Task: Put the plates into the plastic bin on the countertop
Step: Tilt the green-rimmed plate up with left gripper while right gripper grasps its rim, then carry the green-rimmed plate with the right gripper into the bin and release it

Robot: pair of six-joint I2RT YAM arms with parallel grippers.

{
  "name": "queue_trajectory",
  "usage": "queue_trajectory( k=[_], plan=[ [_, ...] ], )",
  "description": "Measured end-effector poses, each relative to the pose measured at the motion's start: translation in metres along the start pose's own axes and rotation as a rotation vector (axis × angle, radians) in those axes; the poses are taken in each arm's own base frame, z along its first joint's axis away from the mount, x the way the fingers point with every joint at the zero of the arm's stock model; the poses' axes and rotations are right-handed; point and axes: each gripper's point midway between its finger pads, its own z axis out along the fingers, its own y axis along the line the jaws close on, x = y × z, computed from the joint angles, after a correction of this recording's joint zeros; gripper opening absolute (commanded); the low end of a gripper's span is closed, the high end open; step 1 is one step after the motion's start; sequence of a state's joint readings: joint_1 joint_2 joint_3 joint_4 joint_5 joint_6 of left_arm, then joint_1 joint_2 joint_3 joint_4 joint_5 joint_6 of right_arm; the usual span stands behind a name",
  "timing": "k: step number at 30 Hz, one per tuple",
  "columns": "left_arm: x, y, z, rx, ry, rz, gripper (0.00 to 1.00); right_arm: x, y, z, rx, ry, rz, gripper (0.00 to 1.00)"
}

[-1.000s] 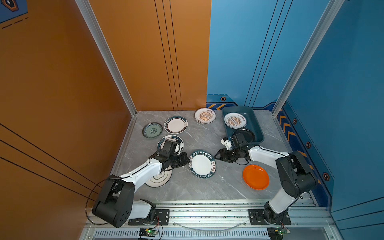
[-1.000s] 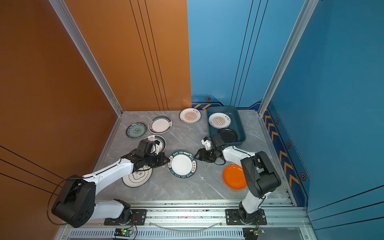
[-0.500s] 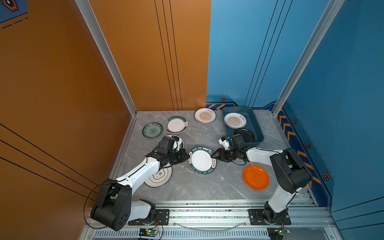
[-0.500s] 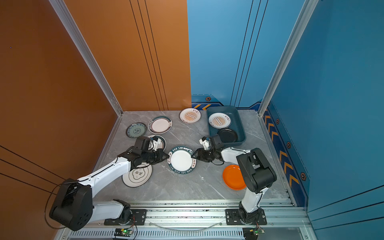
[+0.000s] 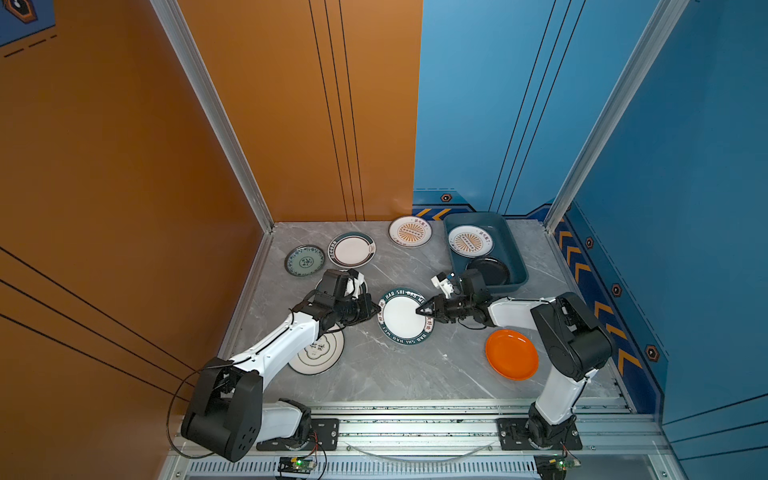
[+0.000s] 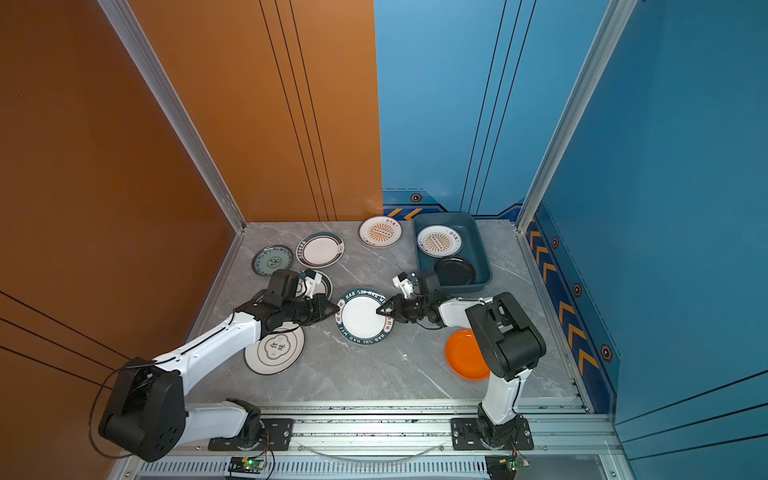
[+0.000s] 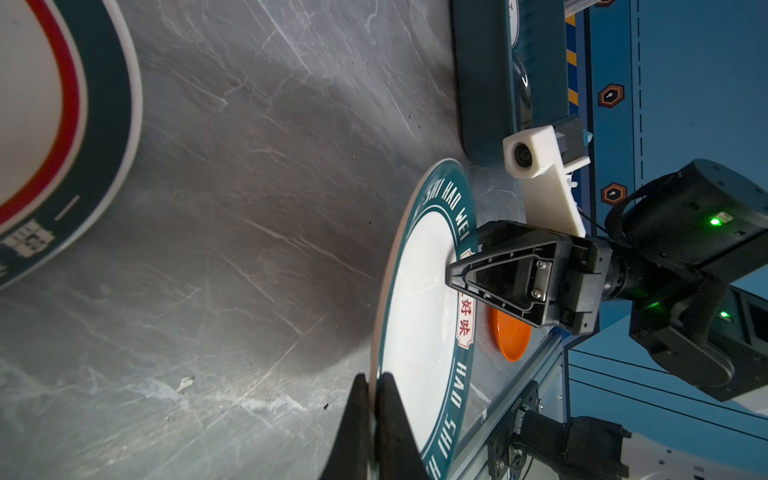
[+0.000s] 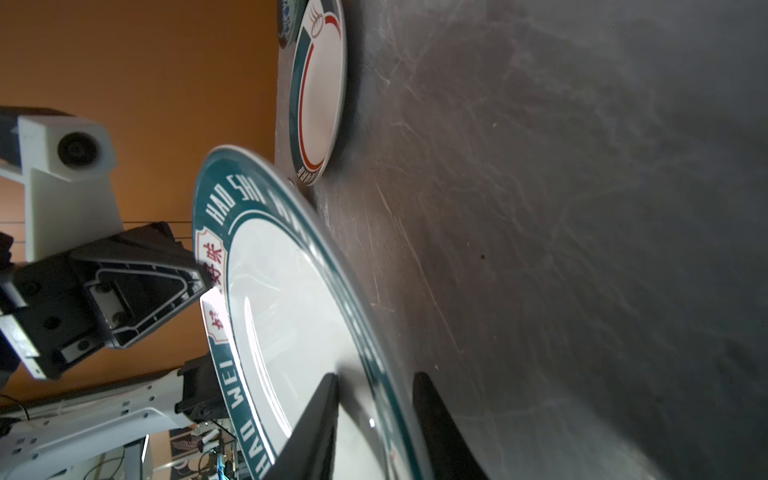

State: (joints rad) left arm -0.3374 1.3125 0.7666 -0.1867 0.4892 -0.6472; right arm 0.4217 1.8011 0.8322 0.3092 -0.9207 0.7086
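Pinching the green-rimmed plate (image 7: 419,316) by its rim, the left gripper (image 7: 372,376) is clamped tight. Across from it, the right gripper (image 8: 376,374) straddles the far rim, jaws narrowly apart, though I cannot tell whether it grips.

In both top views an orange wall (image 5: 104,166) fills the left side and a blue wall (image 5: 685,166) fills the right. Thin black lines run along both walls. Two shiny silver posts (image 5: 214,116) go up from the back corners. Low on the blue wall are orange arrow marks (image 5: 603,309) and little six-sided badges (image 5: 446,198). At the front lies a long silver rail (image 5: 415,428). Below it is a strip with many small slots (image 5: 415,467), and a tiny board with a green light (image 5: 297,462).
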Motion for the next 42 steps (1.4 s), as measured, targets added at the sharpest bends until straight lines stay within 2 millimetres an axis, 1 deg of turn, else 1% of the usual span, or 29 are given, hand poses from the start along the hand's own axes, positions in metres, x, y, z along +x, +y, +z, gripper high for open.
queue_trajectory(
  k=[3, 4, 7, 10, 13, 14, 16, 18, 19, 21, 23, 24, 25, 27, 29, 30, 32, 33, 35, 36, 37, 40, 41, 42],
  plan=[
    [0.003, 0.012, 0.003, -0.036, 0.019, -0.027, 0.0, -0.005, 0.01, -0.005, -0.041, -0.006, -0.002, 0.01],
    [0.005, 0.015, 0.004, -0.044, 0.028, -0.032, 0.0, -0.006, 0.013, -0.007, -0.051, -0.006, -0.003, 0.0],
    [0.005, 0.015, 0.006, -0.043, 0.032, -0.031, 0.09, -0.007, 0.015, -0.01, -0.048, -0.01, 0.001, 0.0],
    [0.006, 0.015, 0.007, -0.045, 0.036, -0.023, 0.31, -0.008, 0.018, -0.011, -0.042, -0.008, -0.004, 0.0],
    [0.001, 0.009, 0.007, -0.032, 0.027, -0.006, 0.54, -0.013, 0.019, -0.014, -0.005, -0.013, -0.006, 0.0],
    [-0.002, 0.005, 0.006, -0.027, 0.019, 0.0, 0.61, -0.017, 0.019, -0.018, 0.015, -0.02, -0.006, 0.0],
    [-0.007, 0.001, 0.004, -0.019, 0.007, 0.014, 0.7, -0.032, 0.022, -0.029, 0.048, -0.044, -0.011, 0.0],
    [-0.01, -0.002, 0.004, -0.015, 0.002, 0.024, 0.76, -0.057, 0.029, -0.047, 0.073, -0.094, -0.028, 0.0],
    [-0.01, -0.002, 0.003, -0.017, 0.002, 0.026, 0.78, -0.073, 0.034, -0.059, 0.086, -0.133, -0.041, 0.0],
    [-0.009, -0.001, 0.003, -0.024, 0.004, 0.029, 0.79, -0.102, 0.043, -0.085, 0.106, -0.204, -0.063, 0.0],
    [-0.009, 0.003, 0.002, -0.047, 0.007, 0.032, 0.8, -0.133, 0.049, -0.118, 0.146, -0.29, -0.071, 0.0],
    [-0.009, 0.005, 0.001, -0.06, 0.007, 0.034, 0.8, -0.145, 0.05, -0.131, 0.169, -0.326, -0.076, 0.0],
    [-0.011, 0.009, -0.001, -0.081, 0.002, 0.035, 0.8, -0.159, 0.049, -0.149, 0.207, -0.372, -0.073, 0.0],
    [-0.017, 0.017, -0.004, -0.121, -0.011, 0.032, 0.8, -0.179, 0.045, -0.179, 0.284, -0.446, -0.064, 0.0],
    [-0.028, 0.028, -0.01, -0.159, -0.043, 0.013, 0.8, -0.202, 0.04, -0.21, 0.37, -0.522, -0.058, 0.0],
    [-0.034, 0.034, -0.014, -0.174, -0.06, -0.001, 0.8, -0.212, 0.036, -0.221, 0.407, -0.548, -0.053, 0.0],
    [-0.046, 0.049, -0.023, -0.205, -0.098, -0.036, 0.81, -0.233, 0.023, -0.236, 0.474, -0.586, -0.035, 0.0],
    [-0.051, 0.056, -0.027, -0.217, -0.113, -0.052, 0.92, -0.242, 0.016, -0.24, 0.497, -0.597, -0.031, 0.0],
    [-0.061, 0.067, -0.036, -0.238, -0.145, -0.081, 0.98, -0.258, -0.008, -0.241, 0.545, -0.599, 0.0, 0.0],
    [-0.065, 0.071, -0.04, -0.246, -0.161, -0.093, 0.98, -0.263, -0.019, -0.238, 0.562, -0.592, 0.015, 0.0],
    [-0.069, 0.075, -0.043, -0.251, -0.173, -0.101, 0.98, -0.267, -0.034, -0.234, 0.583, -0.581, 0.035, 0.0],
    [-0.081, 0.081, -0.053, -0.26, -0.207, -0.119, 0.98, -0.272, -0.076, -0.219, 0.628, -0.538, 0.097, 0.0],
    [-0.084, 0.082, -0.056, -0.262, -0.217, -0.123, 0.98, -0.273, -0.085, -0.211, 0.604, -0.521, 0.123, 0.0],
    [-0.086, 0.083, -0.058, -0.263, -0.223, -0.127, 0.98, -0.276, -0.087, -0.207, 0.588, -0.519, 0.128, 0.0]
  ],
)
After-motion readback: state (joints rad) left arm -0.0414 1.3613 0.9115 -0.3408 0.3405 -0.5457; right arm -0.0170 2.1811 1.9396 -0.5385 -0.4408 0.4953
